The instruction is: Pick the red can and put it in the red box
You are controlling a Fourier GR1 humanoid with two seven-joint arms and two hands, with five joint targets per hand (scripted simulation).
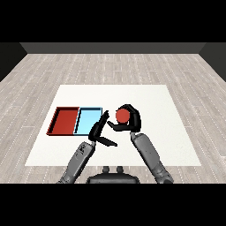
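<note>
The red can (pixel 122 115) shows as a red disc near the middle of the white table, just right of the trays. My right hand (pixel 131 119) is curled round it, fingers arching over its top and right side, thumb at its lower left. My left hand (pixel 99 130) stands beside it on the left with fingers straight, pointing up toward the light blue tray's right edge, thumb stretched out to the right; it holds nothing. The red tray (pixel 65 121) lies at the left, with nothing in it.
The light blue tray (pixel 87 120) lies directly right of the red tray, touching it, between the can and the red tray. The white table (pixel 167 132) extends to the right and to the far side. Grey wooden floor surrounds it.
</note>
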